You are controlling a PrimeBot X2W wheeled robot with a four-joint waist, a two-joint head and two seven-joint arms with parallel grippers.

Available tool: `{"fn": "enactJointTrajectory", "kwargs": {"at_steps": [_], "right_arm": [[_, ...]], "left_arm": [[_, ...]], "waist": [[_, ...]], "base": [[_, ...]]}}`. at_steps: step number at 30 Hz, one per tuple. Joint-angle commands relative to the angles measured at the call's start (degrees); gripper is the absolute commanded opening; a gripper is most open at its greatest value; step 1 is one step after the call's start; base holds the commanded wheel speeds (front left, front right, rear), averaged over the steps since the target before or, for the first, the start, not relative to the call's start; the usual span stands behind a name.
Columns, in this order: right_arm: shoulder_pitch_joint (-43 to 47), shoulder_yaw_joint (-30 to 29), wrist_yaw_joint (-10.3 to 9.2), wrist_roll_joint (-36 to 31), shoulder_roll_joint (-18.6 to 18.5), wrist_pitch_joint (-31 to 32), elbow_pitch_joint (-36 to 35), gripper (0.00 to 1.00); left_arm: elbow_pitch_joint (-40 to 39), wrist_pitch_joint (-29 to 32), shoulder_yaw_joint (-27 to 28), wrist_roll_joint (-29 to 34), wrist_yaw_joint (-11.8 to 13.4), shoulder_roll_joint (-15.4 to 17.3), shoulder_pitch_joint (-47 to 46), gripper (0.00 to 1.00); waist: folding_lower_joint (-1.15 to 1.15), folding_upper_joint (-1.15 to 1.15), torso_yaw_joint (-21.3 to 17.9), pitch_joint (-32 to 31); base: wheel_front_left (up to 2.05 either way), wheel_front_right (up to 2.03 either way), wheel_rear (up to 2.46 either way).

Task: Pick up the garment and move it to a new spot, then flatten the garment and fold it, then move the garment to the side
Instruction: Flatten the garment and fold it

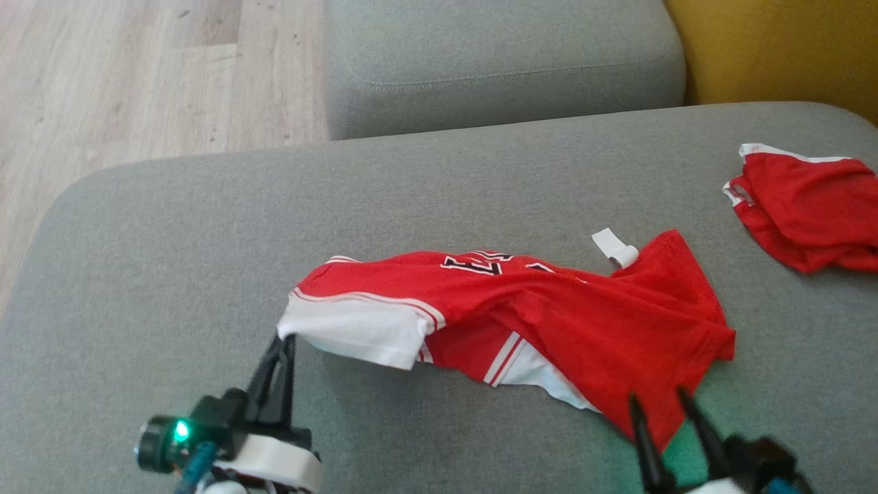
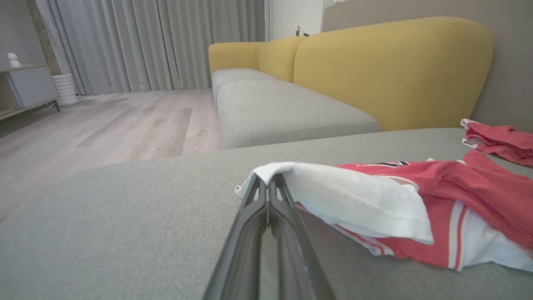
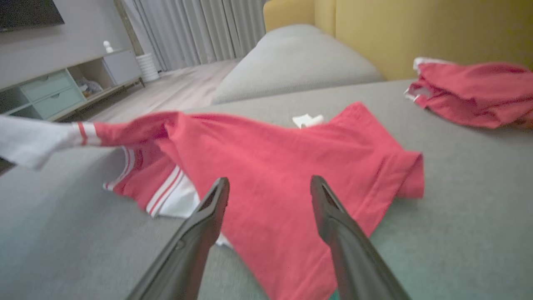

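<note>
The garment point(image 1: 549, 315) is a red jersey with white sleeves and striped trim, lying crumpled across the grey cushion point(image 1: 171, 240). My left gripper point(image 1: 287, 337) is shut on the edge of its white sleeve point(image 2: 345, 191) and holds that end lifted off the cushion. The closed fingertips of that left gripper point(image 2: 266, 180) sit tucked under the white cloth. My right gripper point(image 1: 657, 394) stands open over the jersey's near red corner point(image 3: 270, 216), its two fingers point(image 3: 212, 204) spread with red cloth below them.
A second red garment point(image 1: 809, 206) lies crumpled at the far right of the cushion. Another grey seat cushion point(image 1: 501, 62) and a yellow backrest point(image 1: 775, 48) stand behind. Wooden floor point(image 1: 137, 75) lies to the left, past the cushion's rounded edge.
</note>
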Motion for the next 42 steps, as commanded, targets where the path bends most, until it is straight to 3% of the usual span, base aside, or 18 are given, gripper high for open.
{"fn": "enactJointTrajectory", "kwargs": {"at_steps": [1,10,22,23,24,25,35,42], "right_arm": [[-0.37,1.64,0.39,-0.19,-0.34,-0.62,-0.86,1.00],[-0.43,-0.92,0.39,-5.25,-0.40,-0.62,10.45,1.00],[-5.41,0.34,0.39,-5.84,1.15,-0.62,15.15,1.00],[-5.57,0.71,0.39,-5.71,1.19,-0.62,15.23,0.76],[-5.70,0.94,0.39,-5.53,1.22,-0.62,15.28,0.29],[-5.78,1.12,0.39,-5.32,1.24,-0.62,15.35,0.00],[-4.48,0.57,0.39,-4.68,1.10,-0.62,13.53,0.00],[-1.71,-3.29,0.39,-4.89,-1.24,-0.62,0.29,0.00]], "left_arm": [[-2.08,-0.29,2.54,-0.50,0.53,1.23,-2.51,0.00],[-4.15,0.31,4.34,-0.45,0.30,4.18,-7.51,0.00],[-4.05,1.13,3.67,-0.40,0.29,4.70,-9.87,0.00],[-4.00,1.15,3.58,-0.44,0.28,4.68,-9.89,0.00],[-3.94,1.15,3.51,-0.49,0.27,4.67,-9.91,0.00],[-3.88,1.15,3.46,-0.53,0.26,4.68,-9.94,0.00],[-3.91,1.17,3.41,-1.05,0.52,5.12,-9.88,0.00],[-8.75,0.50,4.71,-2.12,0.07,5.54,-10.23,0.00]], "waist": [[0.00,0.00,0.15,0.17],[0.00,0.00,-0.04,1.28],[0.00,0.00,-0.26,2.57],[0.00,0.00,-0.22,2.62],[0.00,0.00,-0.19,2.66],[0.00,0.00,-0.15,2.69],[0.00,0.00,-0.32,1.46],[0.00,0.00,-1.00,0.34]], "base": [[0.00,0.00,0.00],[0.00,0.00,0.00],[0.00,0.00,0.00],[0.00,0.00,0.00],[0.00,0.00,0.00],[0.00,0.00,0.00],[0.00,0.00,0.00],[0.00,0.00,0.00]]}}
